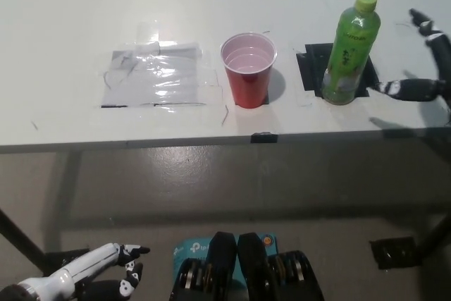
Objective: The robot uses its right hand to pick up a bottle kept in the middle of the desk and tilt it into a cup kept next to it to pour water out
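A green bottle (350, 51) with a lime cap stands upright on a black tape square (337, 70) at the right of the white desk (63, 19). A red cup (248, 70) stands to its left, empty-looking with a pale inside. My black right hand (423, 61) hovers over the desk at the picture's right edge, open, fingers spread toward the bottle and a short gap away from it. My white left hand (88, 273) rests low at the bottom left, below the desk, holding nothing.
A patch of clear tape or plastic film (156, 75) lies on the desk left of the cup. The desk's front edge (211, 142) runs across the middle, with a small piece of black tape (261, 137) on it. Grey floor lies below.
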Controlling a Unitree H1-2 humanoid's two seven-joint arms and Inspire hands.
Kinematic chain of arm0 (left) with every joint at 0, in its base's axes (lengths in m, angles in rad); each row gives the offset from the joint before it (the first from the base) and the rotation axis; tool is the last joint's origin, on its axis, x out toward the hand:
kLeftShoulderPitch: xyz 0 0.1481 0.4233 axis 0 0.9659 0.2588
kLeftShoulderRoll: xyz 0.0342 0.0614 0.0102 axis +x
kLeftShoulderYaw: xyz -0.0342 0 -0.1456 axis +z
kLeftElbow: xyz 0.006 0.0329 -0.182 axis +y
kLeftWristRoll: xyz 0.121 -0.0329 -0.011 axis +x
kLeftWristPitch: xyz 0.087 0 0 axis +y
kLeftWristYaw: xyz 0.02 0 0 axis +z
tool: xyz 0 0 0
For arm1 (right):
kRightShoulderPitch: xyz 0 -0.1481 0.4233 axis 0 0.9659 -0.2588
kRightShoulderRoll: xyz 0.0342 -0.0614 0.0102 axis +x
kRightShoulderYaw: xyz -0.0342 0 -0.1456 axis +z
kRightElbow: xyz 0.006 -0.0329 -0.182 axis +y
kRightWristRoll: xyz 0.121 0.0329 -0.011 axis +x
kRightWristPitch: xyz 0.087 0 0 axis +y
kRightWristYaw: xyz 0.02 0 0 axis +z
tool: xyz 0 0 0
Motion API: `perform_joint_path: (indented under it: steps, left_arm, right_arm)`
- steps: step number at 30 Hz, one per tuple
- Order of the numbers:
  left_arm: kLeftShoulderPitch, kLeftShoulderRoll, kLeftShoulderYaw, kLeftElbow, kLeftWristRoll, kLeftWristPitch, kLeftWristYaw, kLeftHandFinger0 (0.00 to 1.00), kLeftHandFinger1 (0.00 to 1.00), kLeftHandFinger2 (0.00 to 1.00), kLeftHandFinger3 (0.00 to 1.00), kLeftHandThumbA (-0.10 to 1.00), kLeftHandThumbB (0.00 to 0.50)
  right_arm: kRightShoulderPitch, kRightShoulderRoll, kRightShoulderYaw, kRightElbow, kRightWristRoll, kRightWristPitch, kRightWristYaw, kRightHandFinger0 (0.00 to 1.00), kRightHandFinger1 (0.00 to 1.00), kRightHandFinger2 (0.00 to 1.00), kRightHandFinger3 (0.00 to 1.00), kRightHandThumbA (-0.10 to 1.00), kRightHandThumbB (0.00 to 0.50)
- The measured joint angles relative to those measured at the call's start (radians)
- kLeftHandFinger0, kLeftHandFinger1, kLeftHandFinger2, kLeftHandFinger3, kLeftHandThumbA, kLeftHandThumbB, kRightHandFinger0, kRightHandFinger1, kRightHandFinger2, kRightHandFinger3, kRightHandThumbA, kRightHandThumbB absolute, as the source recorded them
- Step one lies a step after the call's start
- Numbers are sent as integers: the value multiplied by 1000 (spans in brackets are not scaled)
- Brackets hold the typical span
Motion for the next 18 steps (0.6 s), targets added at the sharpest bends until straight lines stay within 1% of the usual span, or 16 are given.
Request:
perform_joint_path:
  steps: [1, 4, 5, 7, 8, 9, 10, 13, 14, 15, 16, 18]
  left_arm:
    - [-1, -3, 0, 0, 0, 0, -2, 1000, 1000, 1000, 1000, 509, 419]
    - [0, -6, -3, 0, 2, 0, -5, 1000, 1000, 1000, 1000, 522, 421]
    - [-1, -6, -3, 0, 3, 0, -6, 1000, 1000, 1000, 1000, 530, 430]
    - [-1, -6, -3, 0, 4, 0, -10, 1000, 1000, 1000, 1000, 541, 427]
    - [-1, -6, -3, 0, 4, 0, -13, 1000, 1000, 1000, 1000, 557, 454]
    - [-1, -6, -3, 0, 4, 0, -15, 1000, 1000, 1000, 1000, 584, 462]
    - [0, -6, -3, 0, 5, 0, -16, 1000, 1000, 1000, 1000, 586, 440]
    - [1, -7, -4, 0, 6, 0, -20, 1000, 1000, 1000, 1000, 585, 444]
    - [1, -8, -3, 0, 6, 0, -21, 1000, 1000, 1000, 1000, 626, 461]
    - [1, -10, -3, 0, 6, 0, -21, 1000, 1000, 1000, 1000, 624, 448]
    - [1, -11, -3, 0, 6, 0, -21, 1000, 1000, 1000, 1000, 640, 448]
    - [3, -16, -1, 0, 5, 0, -22, 1000, 1000, 1000, 1000, 700, 452]
  right_arm:
    - [-11, 10, 0, 33, -5, 3, -2, 1000, 1000, 1000, 1000, 982, 500]
    - [-40, 41, -3, 110, -12, 7, -8, 1000, 1000, 1000, 1000, 1000, 500]
    - [-47, 49, -3, 129, -13, 8, -10, 1000, 1000, 1000, 1000, 1000, 500]
    - [-63, 61, -4, 166, -18, 10, -16, 1000, 1000, 1000, 1000, 1000, 500]
    - [-70, 67, -4, 182, -21, 10, -18, 1000, 1000, 1000, 1000, 1000, 500]
    - [-77, 71, -5, 194, -23, 10, -20, 1000, 1000, 1000, 1000, 1000, 500]
    - [-86, 74, -5, 206, -26, 10, -22, 1000, 1000, 1000, 1000, 1000, 500]
    - [-116, 77, -5, 244, -32, 11, -28, 1000, 1000, 1000, 1000, 1000, 500]
    - [-125, 77, -5, 257, -34, 11, -29, 1000, 1000, 1000, 1000, 1000, 500]
    - [-133, 77, -5, 266, -34, 11, -32, 1000, 1000, 1000, 1000, 998, 500]
    - [-139, 77, -5, 273, -34, 11, -34, 1000, 1000, 1000, 1000, 1000, 500]
    - [-154, 79, -2, 289, -36, 12, -39, 1000, 1000, 1000, 1000, 1000, 500]
